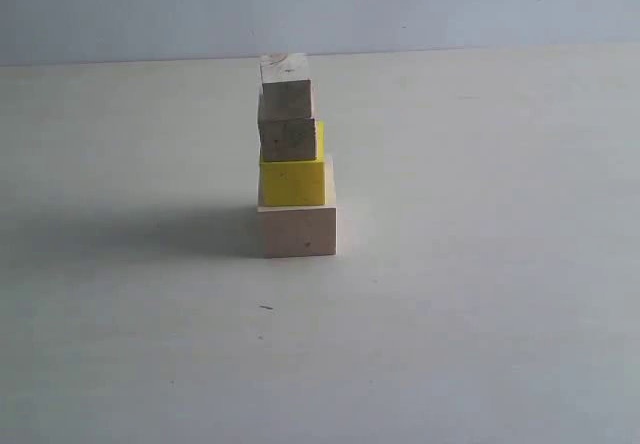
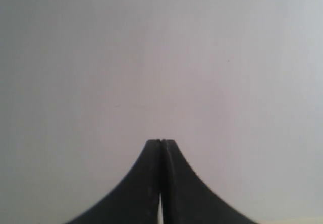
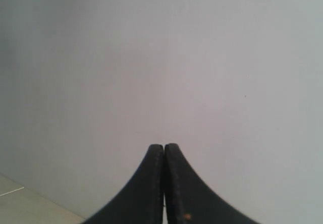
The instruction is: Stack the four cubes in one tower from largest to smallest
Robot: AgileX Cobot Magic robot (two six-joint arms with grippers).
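Note:
The tower (image 1: 293, 159) stands near the middle of the white table in the exterior view. Its base is the largest pale wood cube (image 1: 299, 230). On that sits the yellow cube (image 1: 292, 181), then a greyish wooden cube (image 1: 289, 138), then the smallest wooden cube (image 1: 285, 89) on top. Neither arm shows in the exterior view. My left gripper (image 2: 161, 142) is shut with nothing between its black fingers and faces a blank pale wall. My right gripper (image 3: 164, 146) is likewise shut and empty before a pale wall.
The white table (image 1: 480, 294) spreads wide on every side of the tower. A pale wall (image 1: 450, 4) rises behind the table's far edge. A strip of lighter surface (image 3: 25, 206) shows in a corner of the right wrist view.

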